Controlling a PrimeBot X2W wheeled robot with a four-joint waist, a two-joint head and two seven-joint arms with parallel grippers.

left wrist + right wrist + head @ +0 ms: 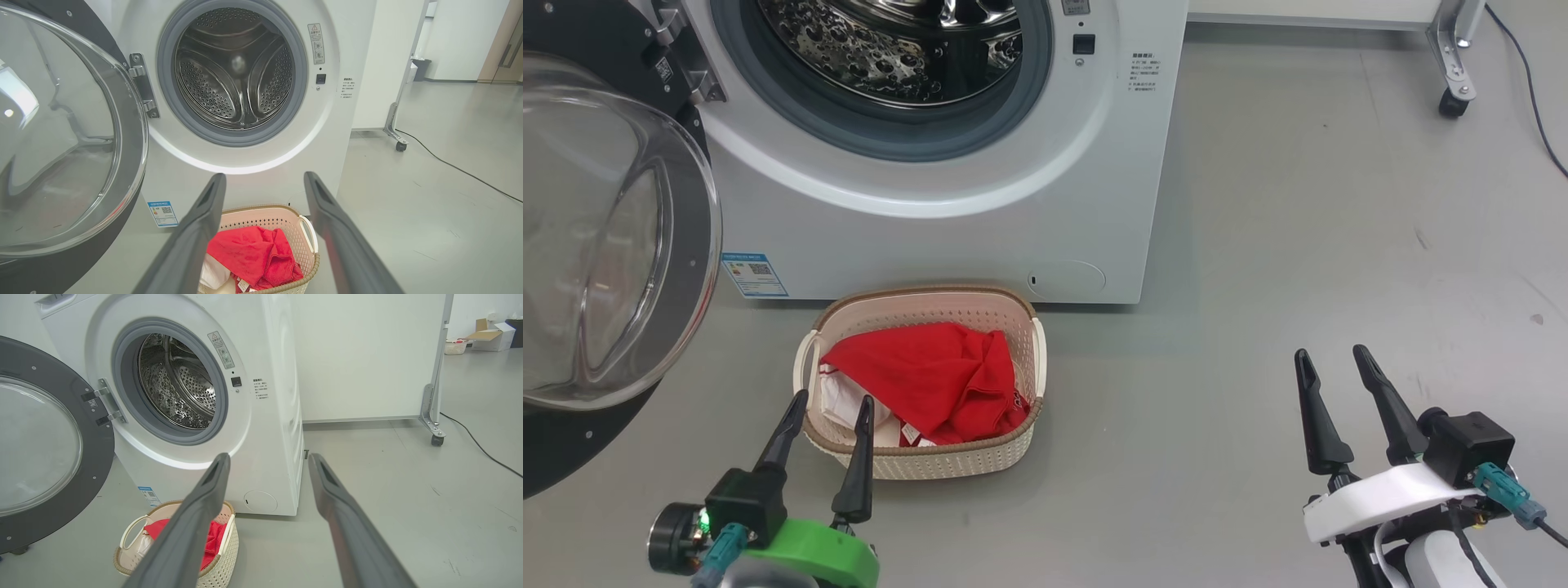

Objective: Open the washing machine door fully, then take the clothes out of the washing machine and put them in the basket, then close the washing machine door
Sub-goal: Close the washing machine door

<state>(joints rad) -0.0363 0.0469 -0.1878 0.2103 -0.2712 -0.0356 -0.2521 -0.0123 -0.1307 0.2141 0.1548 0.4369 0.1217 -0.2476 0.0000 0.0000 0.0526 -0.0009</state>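
Observation:
The white washing machine (947,237) stands ahead with its door (605,245) swung wide open to the left, glass bowl bulging outward. Its steel drum (237,69) looks bare inside. The cream basket (1013,445) sits on the floor in front of the machine and holds the clothes (923,376), a red garment over white fabric. My left gripper (833,396) hovers open at the basket's near left corner, nothing between its fingers. My right gripper (1331,351) is open over bare floor, well right of the basket. The basket (220,563) lies behind a finger in the right wrist view.
A white panel on a wheeled frame (435,428) stands right of the machine, with a black cable (457,167) trailing across the grey floor. A box and a small basket (470,341) sit far off at the back right.

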